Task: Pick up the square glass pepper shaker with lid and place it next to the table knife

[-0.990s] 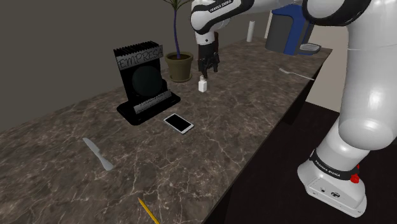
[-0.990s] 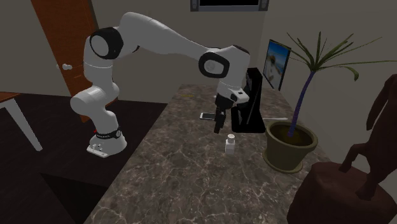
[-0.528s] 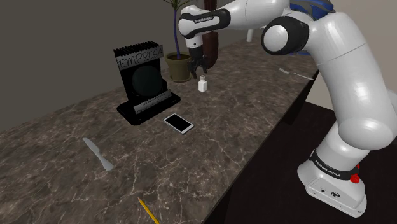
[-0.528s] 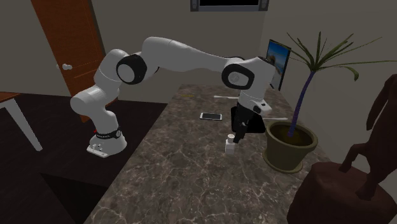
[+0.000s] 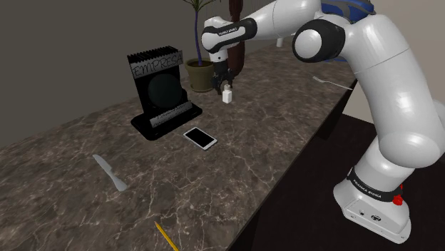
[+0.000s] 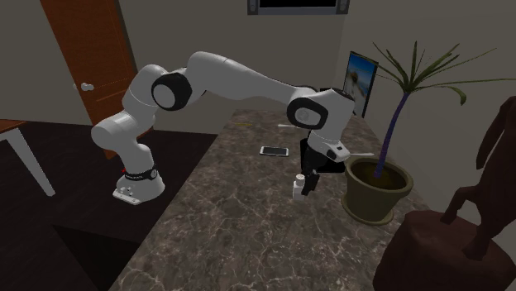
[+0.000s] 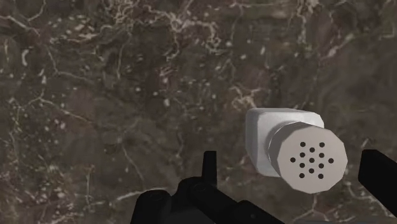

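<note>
White shaker (image 5: pixel 227 94) is standing upright on the dark marble counter (image 5: pixel 285 142), close to the pot (image 5: pixel 201 73). Its long side is pointing straight up, and its lid (image 7: pixel 308 159) is facing the gripper (image 5: pixel 221 80). The gripper is hanging right over it, pointing down, with its fingers (image 7: pixel 378 175) spread apart. The shaker is sitting between them, and they are not touching it. I think a short drop and a squeeze are coming next. I am counting one shaker, one knife (image 5: pixel 110 172), one phone (image 5: pixel 200 138) and one pencil (image 5: pixel 166 236). The knife is lying well apart, toward the shoulder view's lower left.
</note>
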